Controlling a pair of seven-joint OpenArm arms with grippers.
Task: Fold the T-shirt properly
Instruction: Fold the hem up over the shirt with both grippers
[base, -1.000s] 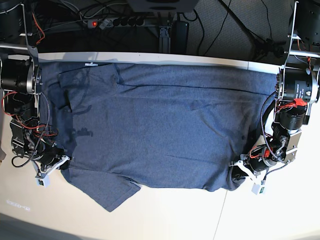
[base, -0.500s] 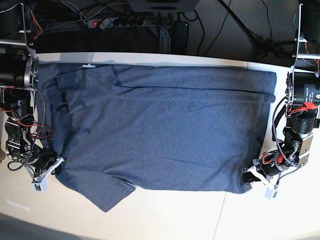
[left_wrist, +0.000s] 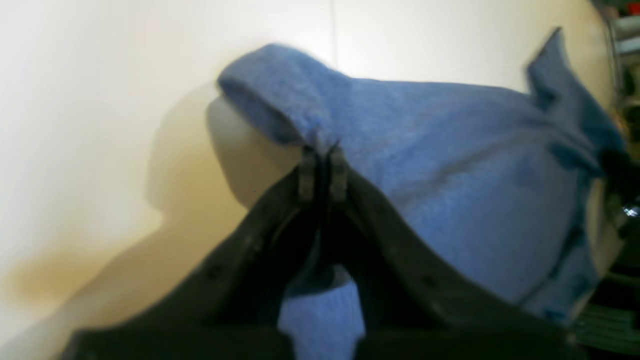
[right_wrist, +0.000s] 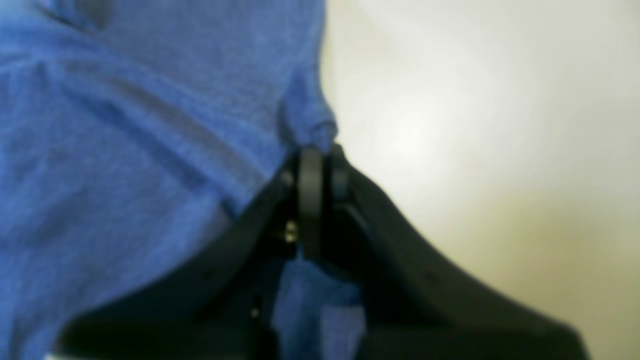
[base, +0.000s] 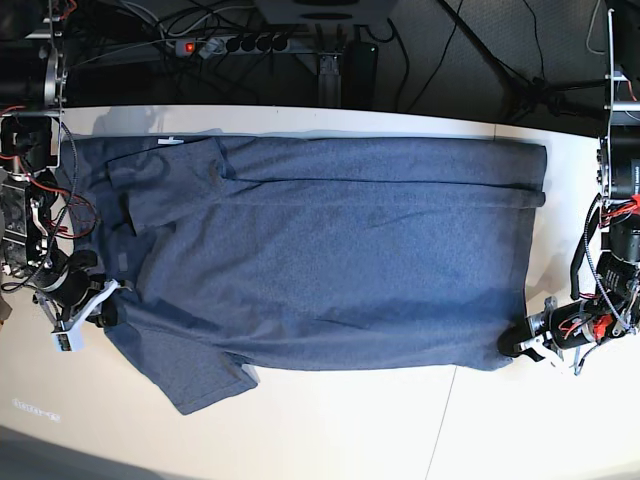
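The T-shirt (base: 330, 250), heathered blue-grey with its plain side up, lies spread across the white table (base: 340, 430), hem toward the right and sleeves toward the left. My left gripper (base: 522, 346) sits at the shirt's near right corner, shut on a pinch of the T-shirt (left_wrist: 450, 165) hem; the left gripper (left_wrist: 322, 152) tips are pressed together on a raised fold. My right gripper (base: 106, 308) is at the left edge by the near sleeve, shut on the fabric. In the right wrist view the right gripper (right_wrist: 320, 150) nips the T-shirt (right_wrist: 125, 125) edge.
A folded sleeve (base: 165, 180) lies on the shirt's far left part, and the near sleeve (base: 195, 375) sticks out toward the front edge. Cables and a power strip (base: 235, 45) run behind the table. Bare tabletop (base: 480, 430) shows in front of the shirt.
Both grippers have moved up, lifting the shirt's near edge. The wrinkles across the body have smoothed out, and the near right corner now is raised.
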